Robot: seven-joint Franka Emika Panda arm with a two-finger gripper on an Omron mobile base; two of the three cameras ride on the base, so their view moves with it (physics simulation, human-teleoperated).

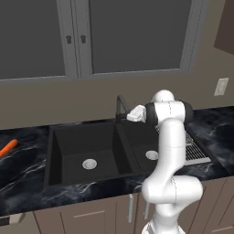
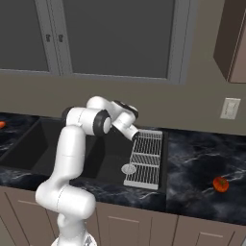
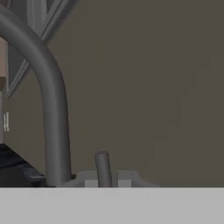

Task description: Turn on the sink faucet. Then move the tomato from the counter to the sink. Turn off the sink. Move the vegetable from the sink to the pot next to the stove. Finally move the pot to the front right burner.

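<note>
Closed empty, our gripper point(image 3: 107, 183) meets the thin dark metal faucet's point(image 3: 52, 109) lever point(image 3: 103, 168) just ahead; we might slip off sideways.

I'm working in a rendered home kitchen: a black marble counter point(image 2: 202, 156) with white veins, a matte black double-basin sink point(image 1: 87, 153) with a dark gooseneck faucet point(image 1: 120, 106), brown base cabinets point(image 2: 139, 226), glass-fronted wall cabinets point(image 1: 132, 34), a wall outlet point(image 2: 230, 108), a tomato point(image 2: 220, 184) and a carrot point(image 1: 8, 147) lying out
</note>
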